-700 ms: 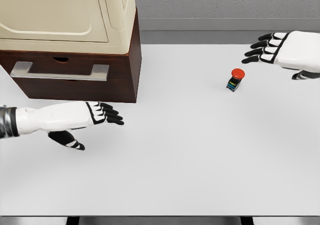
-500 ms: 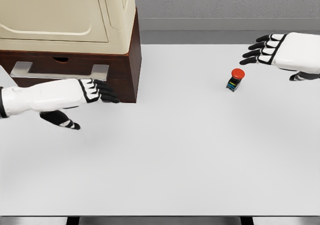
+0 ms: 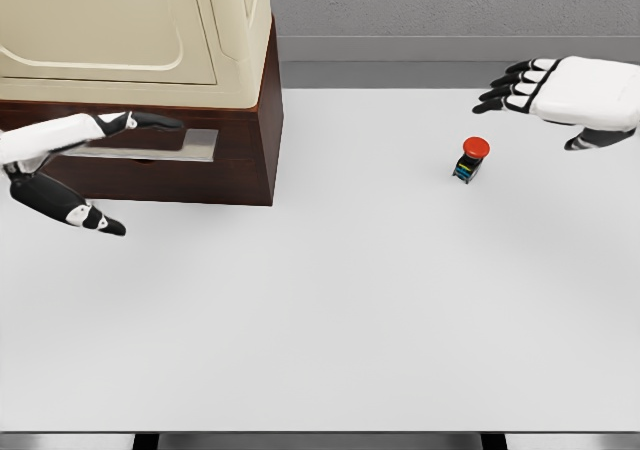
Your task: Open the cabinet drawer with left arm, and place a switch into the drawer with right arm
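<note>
Drawer (image 3: 150,165) closed, contents unseen; left hand (image 3: 60,140) fingers extended at its handle (image 3: 150,146); switch (image 3: 470,160) near tabletop's far-right, below spread right hand (image 3: 565,95).

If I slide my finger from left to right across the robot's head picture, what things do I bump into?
left hand → drawer handle → cabinet → red-topped switch → right hand, all over the white table.
</note>
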`<action>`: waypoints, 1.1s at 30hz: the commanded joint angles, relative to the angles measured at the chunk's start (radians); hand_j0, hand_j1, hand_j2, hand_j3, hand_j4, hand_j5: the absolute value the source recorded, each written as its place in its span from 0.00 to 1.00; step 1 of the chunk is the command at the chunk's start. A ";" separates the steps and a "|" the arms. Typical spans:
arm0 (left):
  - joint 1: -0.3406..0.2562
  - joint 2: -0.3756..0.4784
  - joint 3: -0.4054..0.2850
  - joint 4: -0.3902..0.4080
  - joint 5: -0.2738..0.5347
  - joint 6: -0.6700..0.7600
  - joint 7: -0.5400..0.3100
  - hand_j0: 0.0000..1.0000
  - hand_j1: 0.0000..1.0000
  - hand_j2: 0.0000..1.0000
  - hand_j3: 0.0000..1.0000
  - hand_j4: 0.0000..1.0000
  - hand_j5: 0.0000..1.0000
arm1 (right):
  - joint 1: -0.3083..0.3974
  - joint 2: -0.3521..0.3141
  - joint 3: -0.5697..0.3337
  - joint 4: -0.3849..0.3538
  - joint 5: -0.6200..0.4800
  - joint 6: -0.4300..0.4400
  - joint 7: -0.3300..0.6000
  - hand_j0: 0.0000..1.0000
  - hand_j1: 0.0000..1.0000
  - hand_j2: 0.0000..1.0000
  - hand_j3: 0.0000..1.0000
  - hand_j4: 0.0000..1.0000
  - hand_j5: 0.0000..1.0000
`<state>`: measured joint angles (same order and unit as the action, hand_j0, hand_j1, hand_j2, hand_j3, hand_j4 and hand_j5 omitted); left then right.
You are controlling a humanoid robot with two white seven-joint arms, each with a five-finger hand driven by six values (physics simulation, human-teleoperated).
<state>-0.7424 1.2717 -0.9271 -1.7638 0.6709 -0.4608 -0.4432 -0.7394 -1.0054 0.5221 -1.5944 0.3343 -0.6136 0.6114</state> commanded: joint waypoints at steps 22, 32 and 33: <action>-0.091 0.038 -0.024 0.001 -0.021 0.413 -0.168 1.00 1.00 1.00 1.00 1.00 1.00 | -0.087 0.156 0.159 0.169 0.078 0.003 0.000 1.00 1.00 1.00 1.00 1.00 1.00; -0.118 0.054 -0.013 0.001 -0.039 0.412 -0.168 1.00 1.00 1.00 1.00 1.00 1.00 | -0.087 0.168 0.177 0.211 0.078 0.003 0.000 1.00 1.00 1.00 1.00 1.00 1.00; -0.117 0.052 -0.015 0.001 -0.042 0.418 -0.168 1.00 1.00 1.00 1.00 1.00 1.00 | -0.087 0.169 0.180 0.218 0.078 0.003 0.000 1.00 1.00 1.00 1.00 1.00 1.00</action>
<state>-0.8591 1.3229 -0.9418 -1.7631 0.6341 -0.0494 -0.6114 -0.8268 -0.8370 0.6953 -1.3877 0.4174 -0.6135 0.6113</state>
